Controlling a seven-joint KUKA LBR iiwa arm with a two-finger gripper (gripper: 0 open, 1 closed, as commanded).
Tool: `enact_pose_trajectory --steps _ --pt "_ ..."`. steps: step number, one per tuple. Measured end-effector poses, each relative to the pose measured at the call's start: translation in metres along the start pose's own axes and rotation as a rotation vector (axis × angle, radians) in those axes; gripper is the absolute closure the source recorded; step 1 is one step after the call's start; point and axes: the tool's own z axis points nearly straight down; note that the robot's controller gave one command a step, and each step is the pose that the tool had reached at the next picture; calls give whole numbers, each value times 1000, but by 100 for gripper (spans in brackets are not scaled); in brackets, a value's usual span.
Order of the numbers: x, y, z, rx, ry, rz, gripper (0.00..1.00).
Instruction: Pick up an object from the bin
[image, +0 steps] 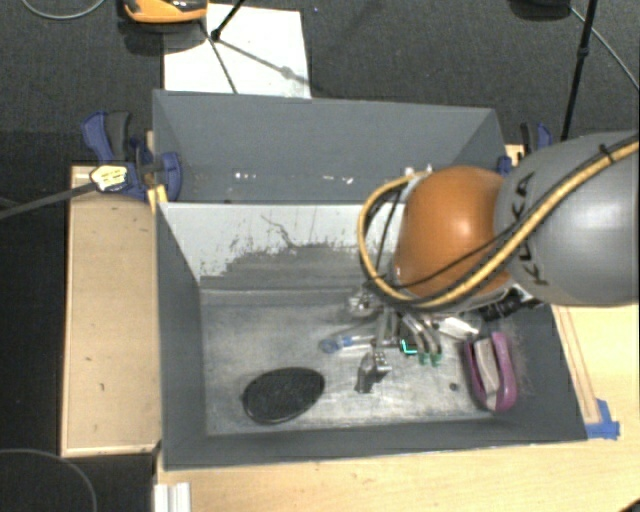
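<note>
My gripper (374, 372) hangs low over the middle of the bin floor, below the orange wrist cover. Just left of it lies a small blue and clear thing (341, 343), close to the gripper or touching it; I cannot tell which. A flat black oval pad (284, 393) lies on the floor to the gripper's lower left, apart from it. A purple and white oblong thing (494, 371) lies at the bin's right side, to the right of the gripper. Nothing shows as held.
The arm and its orange cover with looped cables hang over the bin's right half and hide the floor beneath. The bin's sloping walls rise on all sides. Bare floor shows at the left and along the front.
</note>
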Motion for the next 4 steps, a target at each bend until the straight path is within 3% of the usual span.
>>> enact_pose_trajectory --steps 1,2,3,4 --pt "-29 -28 88 1 -4 10 0" --pt "-30 -26 84 -1 -8 12 100" --pt "-29 36 -3 -2 -15 -167 100" --pt "-17 35 -68 0 -14 -160 100"
